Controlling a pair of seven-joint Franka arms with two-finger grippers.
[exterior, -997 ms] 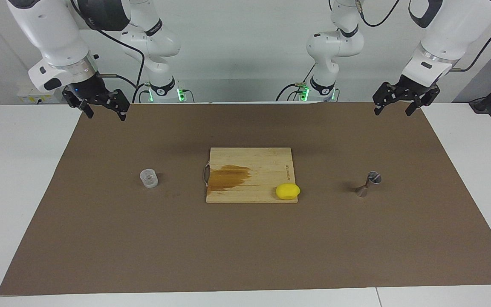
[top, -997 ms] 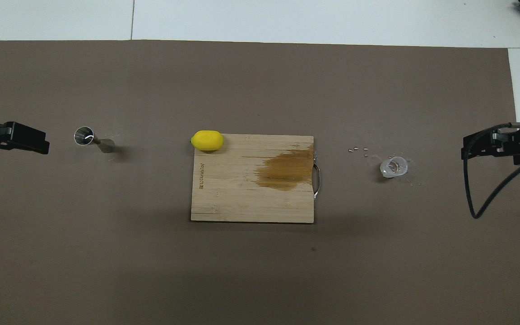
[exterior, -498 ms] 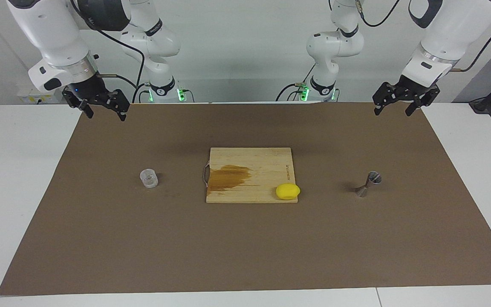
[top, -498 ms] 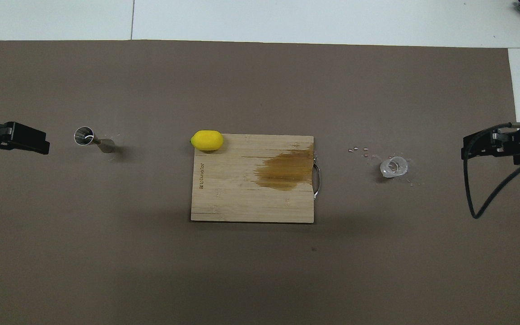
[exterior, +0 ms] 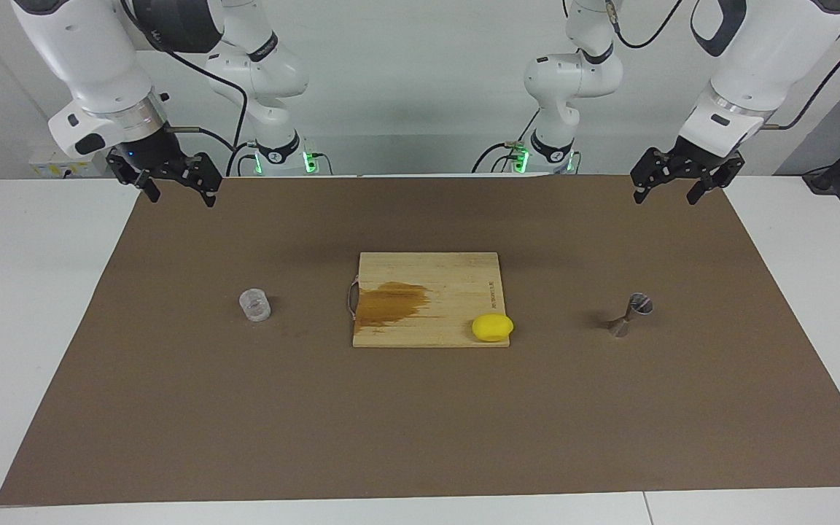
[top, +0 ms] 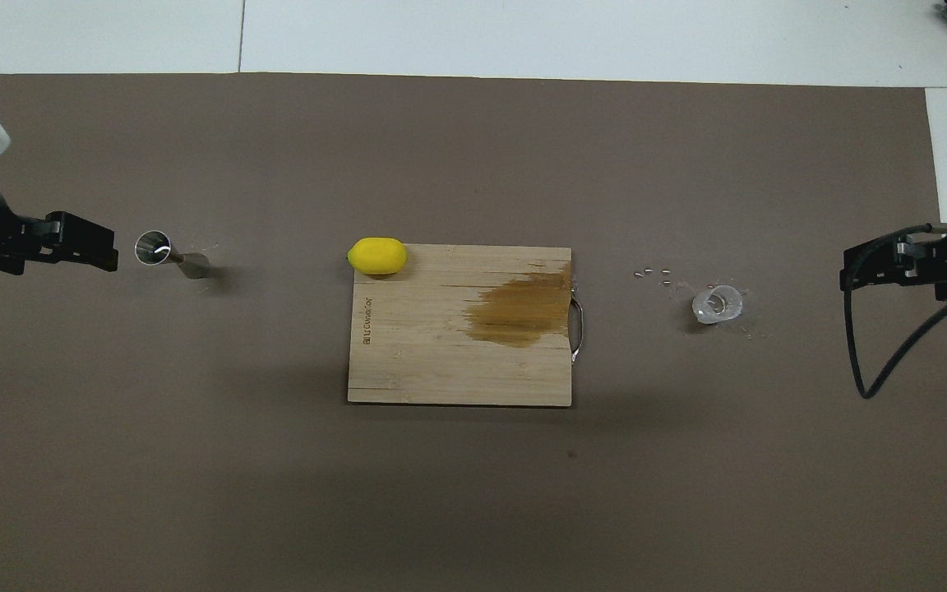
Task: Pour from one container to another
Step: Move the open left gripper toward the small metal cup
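The small clear glass cup stands on the brown mat toward the right arm's end of the table. The silvery hourglass jigger stands on the mat toward the left arm's end. My left gripper hangs open in the air over the mat's edge, beside the jigger and apart from it. At the other end, my right gripper hangs open above the mat's corner, well apart from the cup. Neither holds anything.
A wooden cutting board with a dark wet stain lies in the middle of the mat. A yellow lemon sits on its corner farther from the robots, toward the left arm's end. Small droplets lie by the cup.
My left gripper has shifted a little toward the jigger. The right arm, the cup and the jigger have not moved.
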